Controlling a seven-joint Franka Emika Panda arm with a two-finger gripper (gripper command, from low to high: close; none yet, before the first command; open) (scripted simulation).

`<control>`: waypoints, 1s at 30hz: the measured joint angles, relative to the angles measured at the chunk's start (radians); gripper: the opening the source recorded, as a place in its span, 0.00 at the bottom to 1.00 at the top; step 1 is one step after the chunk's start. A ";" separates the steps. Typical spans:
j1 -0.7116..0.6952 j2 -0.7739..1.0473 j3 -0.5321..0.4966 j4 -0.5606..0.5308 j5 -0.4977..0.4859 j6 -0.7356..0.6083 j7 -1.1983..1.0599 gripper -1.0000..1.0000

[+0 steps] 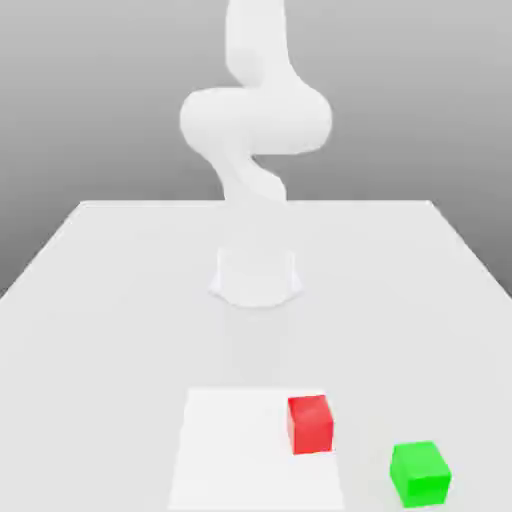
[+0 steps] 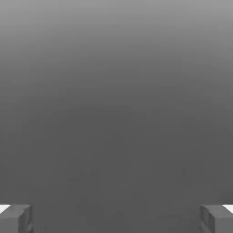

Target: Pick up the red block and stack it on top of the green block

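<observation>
In the exterior view the red block [image 1: 310, 425] sits on the white patch [image 1: 240, 450] near its edge, with the green block [image 1: 419, 474] just off it. My gripper's fingers [image 2: 116, 220] stand wide apart, so I'd centre them above the red cube, square to its faces, before lowering

Pale tabletop [image 1: 110, 350], bright white square panel [image 1: 250, 450] on its near part, grey shaded background [image 1: 100, 90] behind

Simulated tabletop [image 1: 130, 330] with robot arm [image 1: 256, 120].
</observation>
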 joint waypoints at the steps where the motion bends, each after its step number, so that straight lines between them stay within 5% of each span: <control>1: 0.005 0.041 0.003 -0.020 0.003 0.022 -0.001 0.50; 20: 0.086 0.734 0.067 -0.362 -0.012 0.408 0.042 0.50; 26: 0.109 0.951 0.036 -0.349 -0.055 0.585 0.074 0.50; 27: 0.111 0.976 0.033 -0.346 -0.060 0.606 0.078 0.00; 30: 0.111 0.976 0.033 -0.346 -0.060 0.606 0.079 0.00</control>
